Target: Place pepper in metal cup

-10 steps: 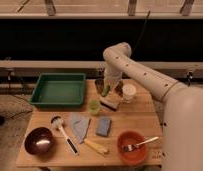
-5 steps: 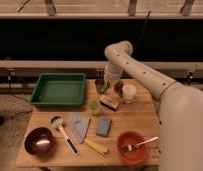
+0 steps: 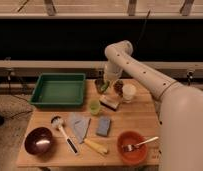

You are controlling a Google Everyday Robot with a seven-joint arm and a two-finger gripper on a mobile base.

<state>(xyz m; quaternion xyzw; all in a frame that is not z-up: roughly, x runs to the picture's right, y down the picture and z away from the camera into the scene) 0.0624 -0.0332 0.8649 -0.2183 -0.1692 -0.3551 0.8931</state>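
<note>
The metal cup [image 3: 100,85] is a small dark grey cylinder at the back middle of the wooden table [image 3: 140,120], just right of the green tray. My gripper [image 3: 107,83] hangs down from the white arm and sits directly at the cup's top, partly covering it. A slim dark-green piece, the pepper [image 3: 104,88], shows at the cup's rim under the gripper. I cannot tell whether it is still held or lies in the cup.
A green tray [image 3: 59,90] stands at the back left. Near the metal cup are a dark red bunch of grapes, a white round container [image 3: 129,92], a pale green cup [image 3: 94,106] and a block [image 3: 110,103]. In front are a dark bowl [image 3: 38,140], brush [image 3: 63,133], cloth [image 3: 80,124], blue sponge [image 3: 103,126], yellow corn piece [image 3: 97,146] and orange bowl with fork [image 3: 131,147].
The arm has shifted slightly to the right above the metal cup. The gripper stays at the cup. Nothing else on the table moved.
</note>
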